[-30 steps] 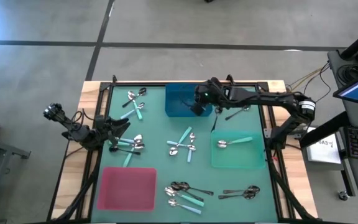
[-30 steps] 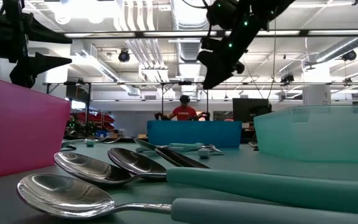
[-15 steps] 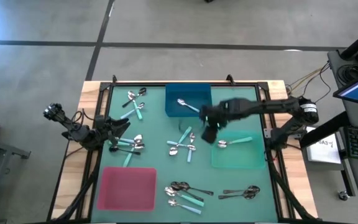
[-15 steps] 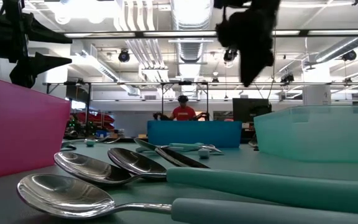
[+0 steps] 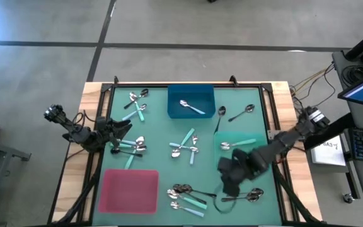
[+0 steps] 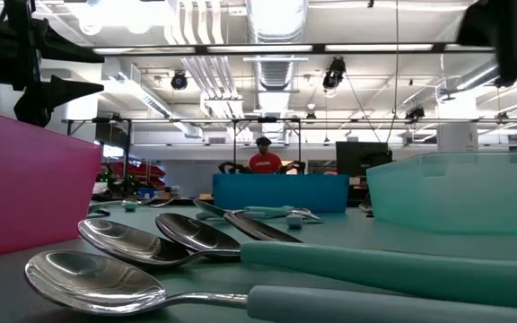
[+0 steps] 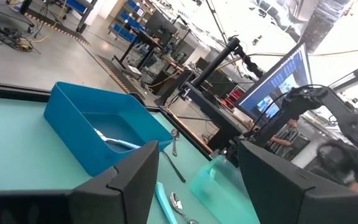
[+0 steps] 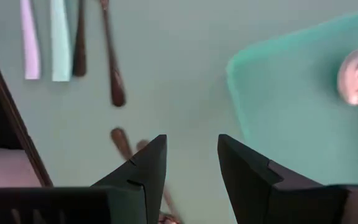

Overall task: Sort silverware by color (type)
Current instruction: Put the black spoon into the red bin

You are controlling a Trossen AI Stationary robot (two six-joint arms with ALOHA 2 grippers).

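A teal mat (image 5: 162,135) covers the wood-edged table, with a workshop and a person in red (image 6: 265,162) beyond. Small shiny-bowled spoons (image 5: 186,147) lie scattered in clusters; one rests in the blue tray (image 5: 191,102), one in the green tray (image 5: 260,161). The right gripper (image 5: 230,184) hangs, fingers apart and empty, above dark-handled spoons (image 5: 243,196); the left gripper (image 5: 121,133) waits open at the table's left edge.

My right arm reaches in from the right edge of the surface, bent low toward the near side, wrist turned downward. Its dark two-fingered right pincer (image 5: 230,178) hangs above the surface with the fingers (image 8: 143,171) parted by a modest gap, nothing between them. My left arm lies folded at the left edge, its left pincer (image 5: 120,131) half open, fingers (image 7: 128,182) pointing inward.
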